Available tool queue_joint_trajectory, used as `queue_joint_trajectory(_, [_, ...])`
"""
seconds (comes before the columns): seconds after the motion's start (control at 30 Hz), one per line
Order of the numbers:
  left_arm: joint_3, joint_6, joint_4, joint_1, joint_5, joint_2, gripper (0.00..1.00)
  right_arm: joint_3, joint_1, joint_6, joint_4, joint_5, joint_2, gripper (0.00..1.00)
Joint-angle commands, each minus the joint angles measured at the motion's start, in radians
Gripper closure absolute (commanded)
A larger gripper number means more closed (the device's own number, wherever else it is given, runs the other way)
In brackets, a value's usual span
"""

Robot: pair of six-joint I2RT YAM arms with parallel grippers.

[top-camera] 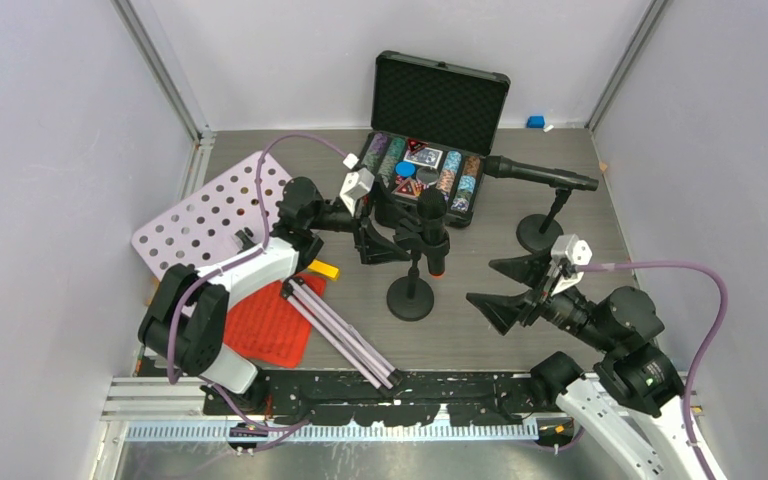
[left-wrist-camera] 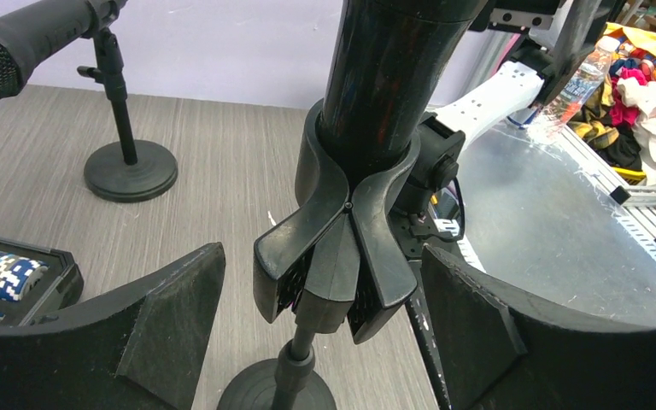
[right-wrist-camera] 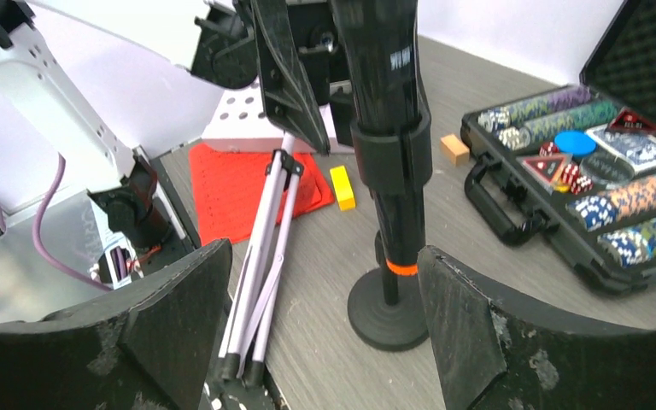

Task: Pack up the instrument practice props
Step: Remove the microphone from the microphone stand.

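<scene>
The glossy black cylindrical microphone [left-wrist-camera: 384, 77], clipped on its round-based pole [left-wrist-camera: 295, 363], is framed untouched between the spread fingers [left-wrist-camera: 162, 333] of the left gripper [left-wrist-camera: 322, 256]; the right gripper [top-camera: 480, 281] is also spread.

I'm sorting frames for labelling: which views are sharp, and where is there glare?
Top external: evenly lit, sharp, only soft shadows. Left wrist: sheen on the close microphone, glare on the metal sheet at right. Right wrist: dark fingers crowd the lower edge; poker chips crisp.
</scene>
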Motion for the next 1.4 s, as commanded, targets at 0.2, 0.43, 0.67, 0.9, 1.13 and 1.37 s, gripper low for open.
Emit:
queue_joint_trajectory(0.2, [0.005, -0.035, 0.076, -0.003, -0.007, 0.005, 0.14, 0.14, -0.001, -0.072, 0.245, -0.068, 0.218, 0.14])
queue_joint_trajectory(0.43, [0.011, -0.041, 0.08, -0.003, -0.017, 0.013, 0.16, 0.188, -0.001, -0.144, 0.298, -0.053, 0.339, 0.14])
queue_joint_trajectory(0.67, [0.029, -0.072, 0.108, -0.003, -0.015, 0.041, 0.25, 0.207, -0.001, -0.172, 0.332, -0.09, 0.413, 0.14])
queue_joint_trajectory(0.9, [0.037, -0.13, 0.166, -0.003, -0.002, 0.068, 0.47, 0.214, -0.002, -0.176, 0.351, -0.125, 0.465, 0.14])
queue_joint_trajectory(1.13, [0.058, -0.217, 0.239, -0.003, 0.017, 0.104, 0.99, 0.218, -0.001, -0.179, 0.398, -0.134, 0.535, 0.14])
queue_joint_trajectory(1.37, [0.062, -0.306, 0.347, -0.003, 0.036, 0.133, 1.0, 0.201, -0.001, -0.157, 0.48, -0.154, 0.594, 0.15])
